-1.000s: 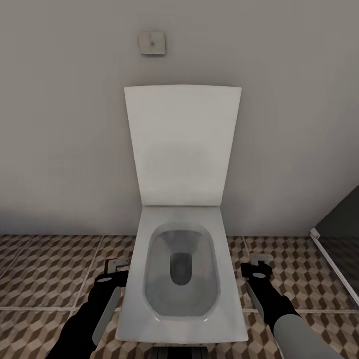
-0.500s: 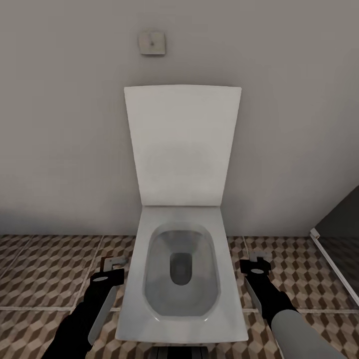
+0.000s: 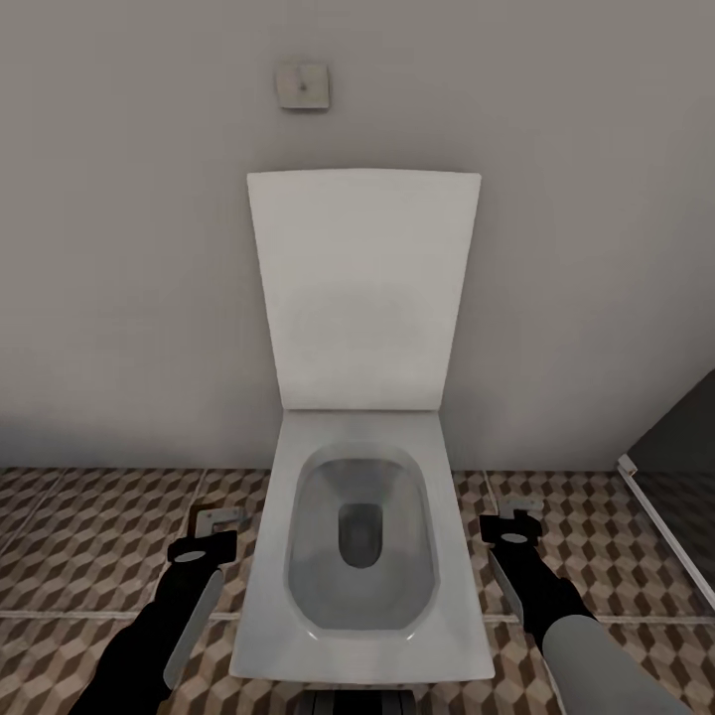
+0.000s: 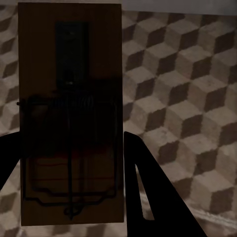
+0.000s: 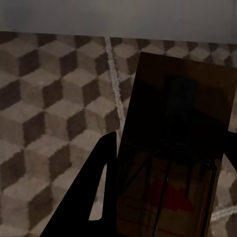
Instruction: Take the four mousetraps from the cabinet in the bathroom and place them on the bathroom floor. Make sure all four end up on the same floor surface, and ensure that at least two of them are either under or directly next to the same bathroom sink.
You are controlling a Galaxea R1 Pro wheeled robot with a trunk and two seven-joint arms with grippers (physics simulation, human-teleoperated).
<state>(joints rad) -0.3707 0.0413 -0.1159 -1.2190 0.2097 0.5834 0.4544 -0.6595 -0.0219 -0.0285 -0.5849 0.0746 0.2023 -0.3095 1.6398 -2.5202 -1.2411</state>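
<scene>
While gripping one dark-brown wooden mousetrap point(image 4: 69, 123) in the left gripper point(image 3: 204, 549) and another point(image 5: 175, 148) in the right gripper point(image 3: 516, 526), risking release beside the white toilet point(image 3: 362, 556), away from any sink.

Toilet point(image 3: 362, 556) against wall point(image 3: 119, 248) — a mousetrap point(image 3: 220, 518) left; another mousetrap point(image 3: 518, 511) right.

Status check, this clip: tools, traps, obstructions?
Left tool shut on dark-brown wooden mousetrap. Right tool shut on second mousetrap. White open-lidded toilet dead ahead, between arms, over cube-patterned floor tiles.
</scene>
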